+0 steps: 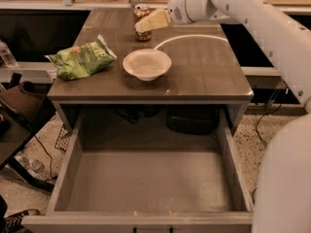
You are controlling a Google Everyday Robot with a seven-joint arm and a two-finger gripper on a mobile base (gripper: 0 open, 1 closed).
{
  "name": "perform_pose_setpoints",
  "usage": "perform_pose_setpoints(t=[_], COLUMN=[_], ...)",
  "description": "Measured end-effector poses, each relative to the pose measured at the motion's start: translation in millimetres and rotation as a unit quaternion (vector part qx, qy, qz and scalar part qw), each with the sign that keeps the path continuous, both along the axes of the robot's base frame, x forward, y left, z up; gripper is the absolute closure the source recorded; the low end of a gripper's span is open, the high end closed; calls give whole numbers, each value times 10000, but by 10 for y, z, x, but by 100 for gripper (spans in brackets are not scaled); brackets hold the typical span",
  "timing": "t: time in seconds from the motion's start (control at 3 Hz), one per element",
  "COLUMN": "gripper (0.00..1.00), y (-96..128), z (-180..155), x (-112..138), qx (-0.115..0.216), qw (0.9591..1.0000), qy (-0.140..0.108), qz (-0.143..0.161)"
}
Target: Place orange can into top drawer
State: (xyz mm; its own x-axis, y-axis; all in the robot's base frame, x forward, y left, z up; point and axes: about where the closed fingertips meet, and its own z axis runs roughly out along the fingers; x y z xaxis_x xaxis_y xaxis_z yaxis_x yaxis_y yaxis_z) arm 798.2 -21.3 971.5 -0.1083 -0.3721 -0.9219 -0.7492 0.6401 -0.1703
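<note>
The orange can (141, 14) stands upright at the far middle of the grey-brown tabletop (204, 67), behind a white bowl (146, 64). My gripper (142, 26) reaches in from the right on the white arm; its cream fingers (154, 20) lie right in front of the can and cover its middle. The top drawer (146, 178) is pulled wide open below the table's front edge, and nothing lies on its grey floor.
A green crinkled chip bag (82, 57) lies on the left of the tabletop. The white arm (252, 18) crosses the upper right. A dark bag (194, 118) sits under the table. Cables and a dark chair stand on the floor at the left.
</note>
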Motion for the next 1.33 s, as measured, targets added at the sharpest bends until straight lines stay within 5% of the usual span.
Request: perform_pose_setpoints(t=[1.33], gripper=[0], y=[361], z=[-129], x=[870], qx=[660], qw=[9969], qy=[-392], qz=[-145])
